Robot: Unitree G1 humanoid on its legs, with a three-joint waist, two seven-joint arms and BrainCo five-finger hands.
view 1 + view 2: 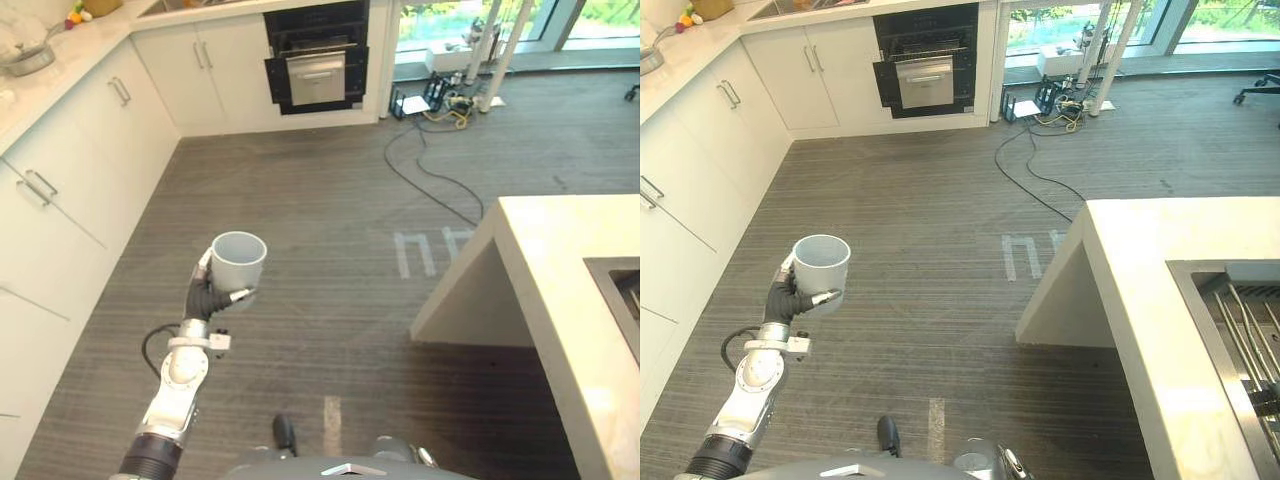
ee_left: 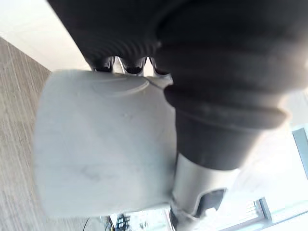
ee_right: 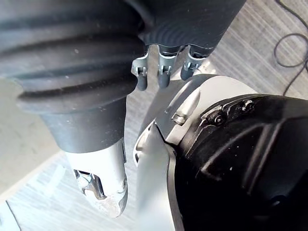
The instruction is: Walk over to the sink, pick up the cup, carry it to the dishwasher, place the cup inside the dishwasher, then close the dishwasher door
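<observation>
The left hand (image 1: 210, 297) has its fingers and thumb wrapped round the upper to middle wall of the cup (image 1: 238, 262). The cup's rim stands about level with the upper fingertips and bare floor (image 1: 330, 220) lies well beneath them. The cup stands upright: its long axis runs vertical, mouth up, base down below the fingers. The right hand (image 3: 98, 173) hangs loose with relaxed fingers, holding nothing. The likely trouble is the grip. With much of the cup below the fingers, a jolt from walking could tip it outward, away from the thumb, or let it slide through. The dark appliance (image 1: 317, 60), probably the dishwasher, stands far ahead of the fingertips, its door ajar. A careless reach there could knock the rim on the door.
</observation>
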